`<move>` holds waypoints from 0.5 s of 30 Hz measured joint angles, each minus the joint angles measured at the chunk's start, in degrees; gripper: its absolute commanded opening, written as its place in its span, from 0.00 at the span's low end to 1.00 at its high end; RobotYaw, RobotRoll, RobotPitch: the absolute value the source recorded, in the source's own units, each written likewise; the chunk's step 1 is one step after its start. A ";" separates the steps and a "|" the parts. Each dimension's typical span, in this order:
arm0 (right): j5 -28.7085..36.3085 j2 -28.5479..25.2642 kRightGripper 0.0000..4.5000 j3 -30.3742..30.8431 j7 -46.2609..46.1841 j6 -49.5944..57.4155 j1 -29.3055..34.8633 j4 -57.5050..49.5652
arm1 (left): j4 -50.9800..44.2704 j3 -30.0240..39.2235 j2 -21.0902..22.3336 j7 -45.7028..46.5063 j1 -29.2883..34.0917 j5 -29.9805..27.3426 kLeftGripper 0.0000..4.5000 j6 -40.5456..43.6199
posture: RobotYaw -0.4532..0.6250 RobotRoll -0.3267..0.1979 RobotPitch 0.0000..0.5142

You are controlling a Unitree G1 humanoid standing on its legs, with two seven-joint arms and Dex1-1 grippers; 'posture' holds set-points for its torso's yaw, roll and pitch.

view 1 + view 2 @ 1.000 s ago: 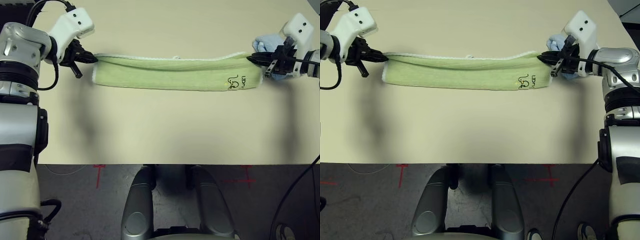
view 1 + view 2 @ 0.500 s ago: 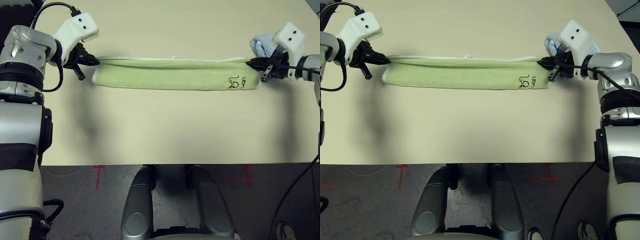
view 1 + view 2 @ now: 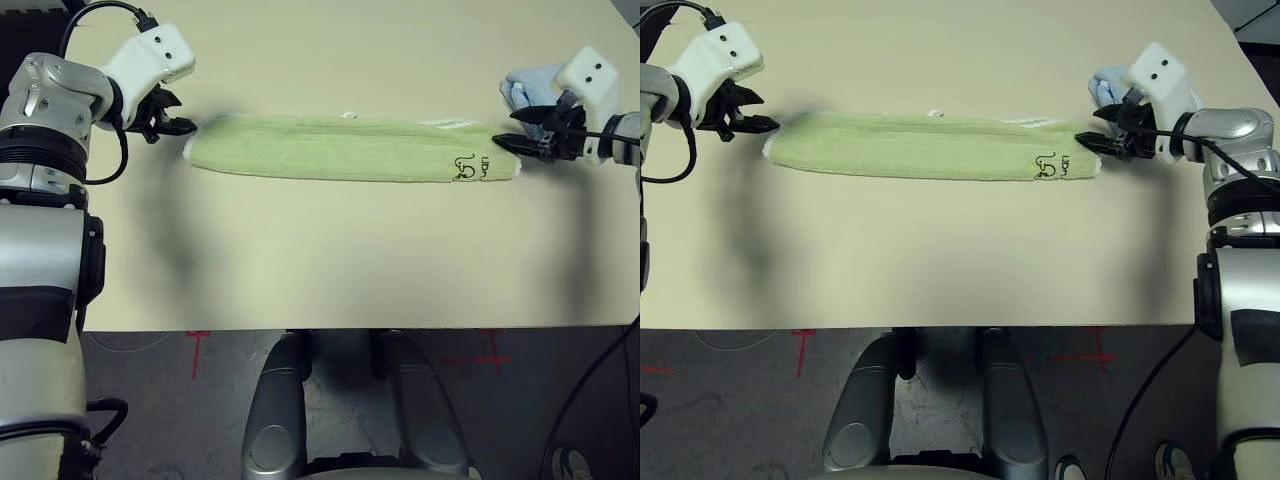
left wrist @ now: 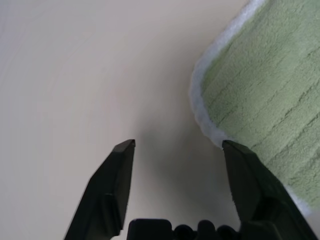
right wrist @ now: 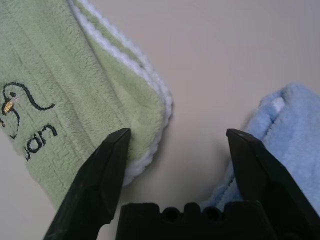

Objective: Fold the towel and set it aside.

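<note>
Towel (image 3: 350, 148) folded into a long narrow green strip across the far half of the table (image 3: 330, 260), flat on the surface; white stitched edging visible along both short ends; dark handwriting near the robot's-right end, on the near edge of the strip

Left gripper (image 3: 172, 112) just off the towel's left end, black fingers spread wide, nothing between them; in the left wrist view, open fingers (image 4: 110, 185) over bare tabletop, towel's white-edged corner (image 4: 260, 85) lying just beside one finger, apart from the other

Right gripper (image 3: 520, 128) at the towel's right end, fingers likewise spread wide, holding nothing; in the right wrist view, one finger (image 5: 97, 180) against or just over the towel's rounded white-trimmed corner (image 5: 90, 100), contact impossible to tell for certain; bare table in the gap between the fingers

Blue towel (image 3: 528, 86) bunched just behind and beside the right gripper, near the green towel's right end but apart from it; in the right wrist view, its light blue pile (image 5: 285, 125) close beside the other finger; white trim showing on one fold
</note>
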 measured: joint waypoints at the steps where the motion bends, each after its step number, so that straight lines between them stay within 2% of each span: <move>1: 0.46 0.03 1.00 -0.63 -0.18 -0.41 -0.12 0.10 | 0.00 0.00 0.16 -0.42 -0.17 0.03 0.99 -0.06 | 0.45 0.62 0.71; 7: 5.48 1.28 1.00 -6.46 1.37 -1.83 -2.36 0.48 | -0.92 2.18 1.94 -7.17 -1.41 -1.14 0.99 0.74 | 0.46 0.62 0.66; 11: 9.61 2.76 1.00 -9.40 8.07 0.57 -3.33 0.48 | -3.41 8.81 1.40 -14.18 -1.36 -7.75 0.99 2.79 | 0.47 0.62 0.64; 15: 11.13 4.15 1.00 -10.34 10.44 2.03 -3.27 0.48 | -7.39 15.16 0.39 -17.07 0.34 -14.71 0.99 4.63 | 0.47 0.62 0.64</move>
